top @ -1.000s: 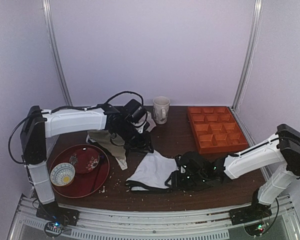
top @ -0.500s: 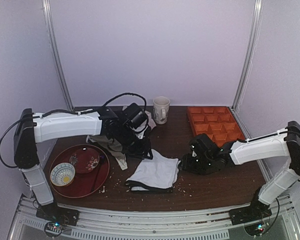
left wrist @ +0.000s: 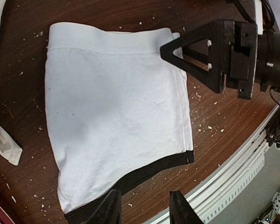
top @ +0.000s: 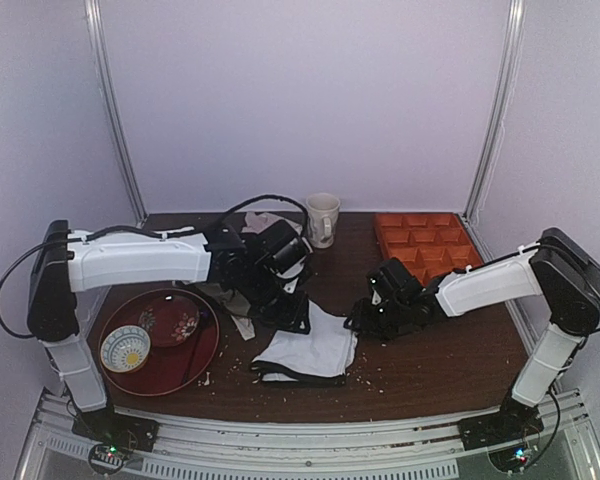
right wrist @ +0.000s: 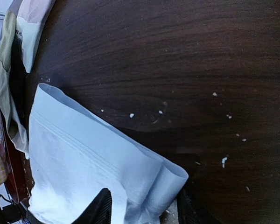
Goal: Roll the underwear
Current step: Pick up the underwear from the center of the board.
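underwear, folded white with a black hem on its near edge, lies flat on the dark table in the top view. the left gripper hangs over its far left corner and the right gripper sits at its right edge. a mug stands well beyond it, and a red tray lies near on its left.

left wrist view: the underwear fills the middle. its black hem runs just beyond the left gripper's widely parted jaws, nothing pinched. a finger of the right gripper reaches over its folded waistband edge.

right wrist view: the underwear's doubled-over edge bulges up between the right gripper's jaws, which stand apart on either side without squeezing it.
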